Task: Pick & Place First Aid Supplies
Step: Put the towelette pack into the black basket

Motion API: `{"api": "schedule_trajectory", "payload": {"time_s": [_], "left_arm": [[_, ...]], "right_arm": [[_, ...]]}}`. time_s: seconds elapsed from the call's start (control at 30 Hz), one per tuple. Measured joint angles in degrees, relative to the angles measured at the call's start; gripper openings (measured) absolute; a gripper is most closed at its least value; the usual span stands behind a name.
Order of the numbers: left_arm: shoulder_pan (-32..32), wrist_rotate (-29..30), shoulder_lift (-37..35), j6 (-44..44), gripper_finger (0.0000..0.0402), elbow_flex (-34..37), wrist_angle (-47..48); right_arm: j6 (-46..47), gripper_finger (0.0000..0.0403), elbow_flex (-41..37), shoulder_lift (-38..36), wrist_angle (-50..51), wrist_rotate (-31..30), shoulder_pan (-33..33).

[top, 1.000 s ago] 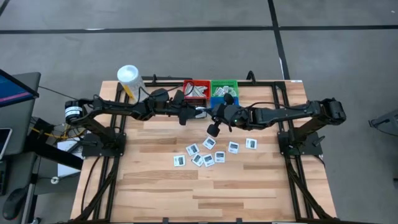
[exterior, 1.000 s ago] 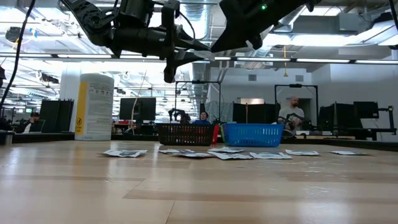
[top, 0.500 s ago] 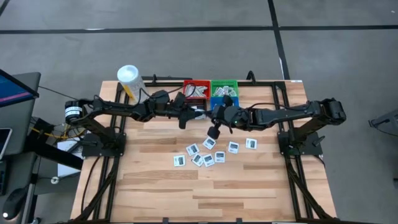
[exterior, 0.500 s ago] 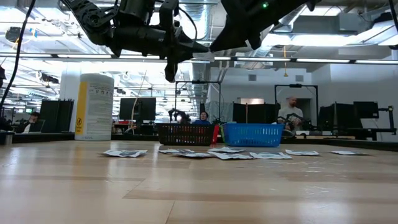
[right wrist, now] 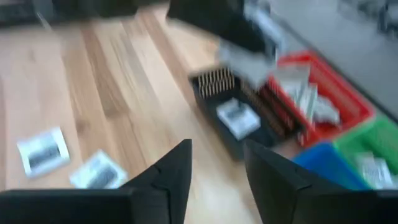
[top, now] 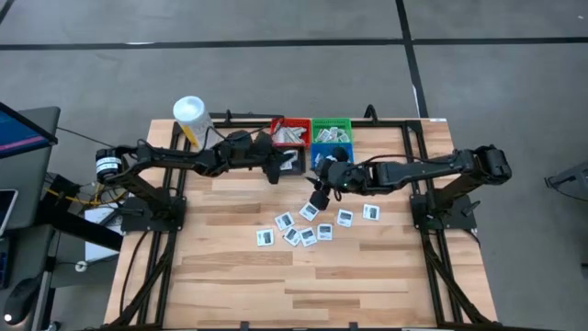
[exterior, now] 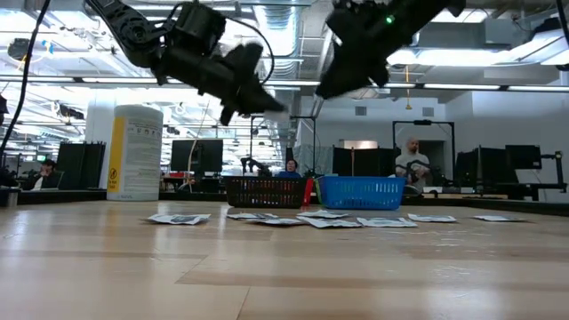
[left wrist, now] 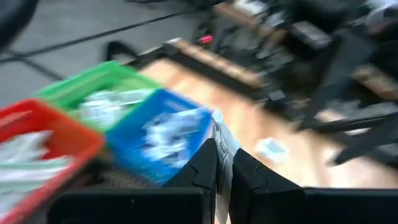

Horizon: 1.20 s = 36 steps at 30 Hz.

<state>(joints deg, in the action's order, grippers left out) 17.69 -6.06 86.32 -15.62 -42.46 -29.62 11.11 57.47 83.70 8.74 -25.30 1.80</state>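
Far left, at the table's (top: 230,285) back corner: white tub (top: 188,115) with a yellow label, upright, well apart from everything else. Next to the right, reaching in from the left side: left gripper (top: 275,172), raised above the wood just in front of the red bin (top: 278,125) and beside the black bin (top: 296,169). Fingers (left wrist: 202,169) pressed together, clamped on a held packet (left wrist: 222,138), a pale narrow one standing up out of the grip. Behind it, along the back edge: red bin, then green bin (top: 342,123), both with pale packets heaped inside; in front of these, black bin and blue bin (top: 321,150), set close together as a block of four. In the black bin, seen from the right wrist: one white packet lying flat. Further right and nearer the front: right gripper (top: 317,197), pointing left and slanting down and hanging in the air between the bins and the loose packets (top: 309,211), touching neither. Fingers (right wrist: 168,177) apart, bare wood showing in the gap, nothing held. Below and to its right on the planks: eight or so loose packets, square and white with dark print, lying flat in a scattered cluster near mid-table, some touching, two a little off towards the right. Far behind the table in the low view: a person (exterior: 415,162) standing at the right.
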Motion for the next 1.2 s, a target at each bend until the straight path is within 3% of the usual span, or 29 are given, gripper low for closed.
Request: {"api": "schedule_trajectory", "payload": {"time_s": [0.13,0.4,0.63,0.93,1.2], "left_arm": [[1.4,5.7,0.0,5.0,0.0015,0.0,5.9],[3.9,10.7,0.0,8.2,0.003,1.2,12.4],[4.2,11.0,0.0,5.9,0.0038,3.6,12.6],[4.0,11.0,0.0,4.6,0.0098,3.7,12.7],[3.3,10.3,0.0,2.7,0.0113,3.7,12.9]], "right_arm": [[5.3,0.0147,0.0,0.0,8.6,-0.1,0.0],[13.4,0.0146,0.0,0.0,22.3,-0.3,0.0],[13.6,0.0134,0.0,0.0,22.3,-0.3,-0.1],[13.4,0.014,0.0,0.0,23.6,-0.4,-0.4],[20.9,0.0138,-0.4,0.0,45.5,0.6,1.0]]}}
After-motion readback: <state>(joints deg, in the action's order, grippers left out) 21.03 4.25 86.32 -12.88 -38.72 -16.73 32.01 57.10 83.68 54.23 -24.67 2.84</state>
